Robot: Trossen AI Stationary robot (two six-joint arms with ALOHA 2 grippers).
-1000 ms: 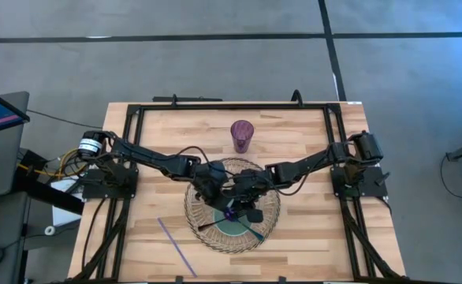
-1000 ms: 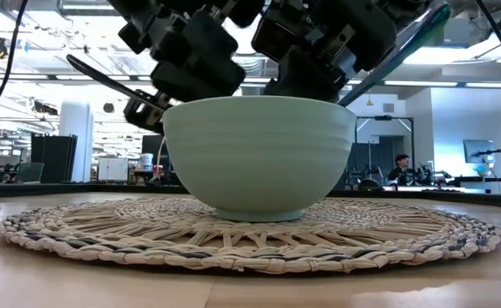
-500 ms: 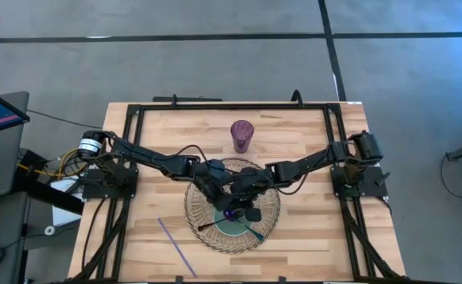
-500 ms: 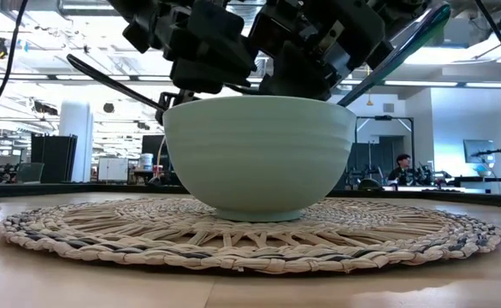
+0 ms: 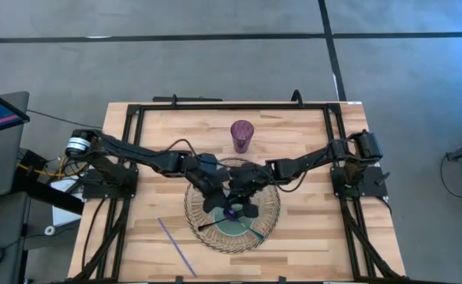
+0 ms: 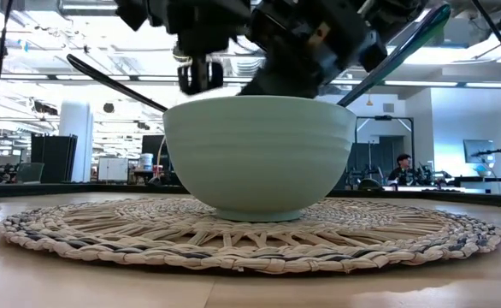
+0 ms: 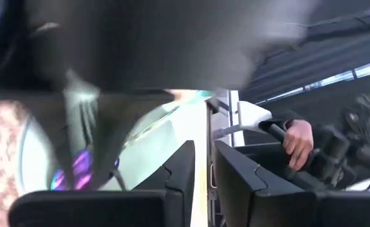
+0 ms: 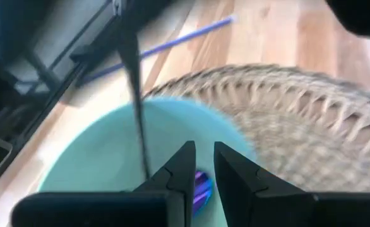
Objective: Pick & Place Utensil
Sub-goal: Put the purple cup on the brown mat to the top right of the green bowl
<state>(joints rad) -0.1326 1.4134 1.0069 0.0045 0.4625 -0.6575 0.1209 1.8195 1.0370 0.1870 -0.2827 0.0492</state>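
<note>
A pale green ceramic bowl (image 6: 259, 154) is seen nearest in the low view, standing at the middle of a round woven straw placemat (image 6: 233, 235) on the light wooden table (image 5: 168, 134). A dark slender utensil handle (image 6: 114, 82) is seen leaning out over the bowl's rim on one side, and a teal utensil handle (image 6: 396, 53) on the other. In the high view these appear as a dark stick (image 5: 209, 226) and a teal stick (image 5: 256, 231) projecting from the bowl toward the near edge of the mat. A small purple object (image 8: 202, 185) is seen lying inside the bowl, in the bottom; what it is cannot be told.

Both grippers are held just above the bowl, close together. The left gripper (image 5: 213, 193) is placed over the bowl's left part; in its wrist view its two dark fingers (image 7: 235, 173) are seen drawn nearly together with only a narrow slit between them and nothing held. The right gripper (image 5: 240, 199) is placed over the bowl's middle, and its fingers (image 8: 235, 169) are likewise seen almost closed on a thin gap, empty.

A thin blue straw (image 5: 176, 247) is seen lying on the bare wood, apart from the mat, toward the near left corner. Beyond the mat, a purple ribbed cup (image 5: 242, 136) is seen standing upright. In the room behind, a person (image 6: 400, 168) is seen far off.
</note>
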